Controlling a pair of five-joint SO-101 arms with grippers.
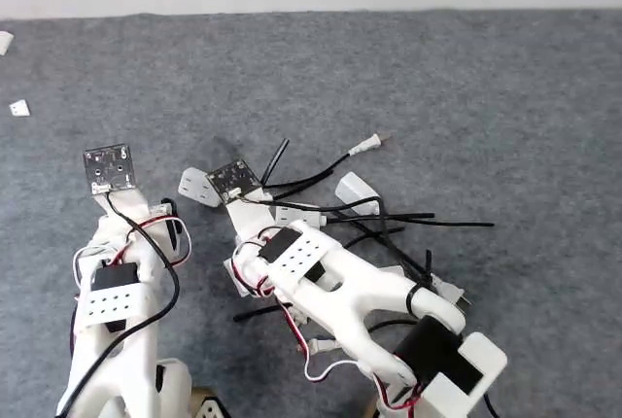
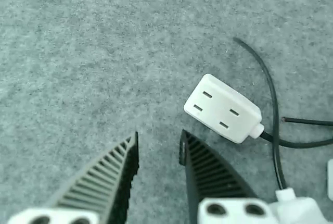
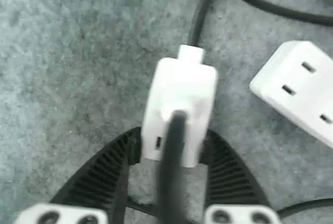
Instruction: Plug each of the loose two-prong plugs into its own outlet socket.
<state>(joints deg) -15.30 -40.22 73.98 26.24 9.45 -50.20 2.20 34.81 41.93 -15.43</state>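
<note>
My right claw (image 3: 171, 135) is holding a white socket (image 3: 182, 86), with one ribbed black finger (image 3: 117, 164) on each side of it. A cord (image 3: 200, 23) comes out of its far end. A blurry cord (image 3: 171, 172) runs from its near face toward my wrist, and I cannot tell if a plug sits in it there. Just beside it lies a side socket (image 3: 302, 88), flat on the gray carpet (image 3: 62, 52), with its slots facing up. It is not touching the one I hold. My left claw (image 2: 158, 136) is open only a little and has nothing in it. It hangs over bare carpet. Near it, off to one side, lies a free socket (image 2: 222, 109) with four slots showing and a black wire (image 2: 270, 104) coming out of its end. From up high, this free socket (image 1: 197, 187) lies between my two wrists. My left arm (image 1: 117, 282) is on the left, and my right arm (image 1: 360, 292) lies slanted across the middle. A loose plug (image 1: 366, 146) lies on the carpet past my right arm, with its prongs pointing away from both claws. A tangle of cords (image 1: 389, 219) lies beside my right arm.
</note>
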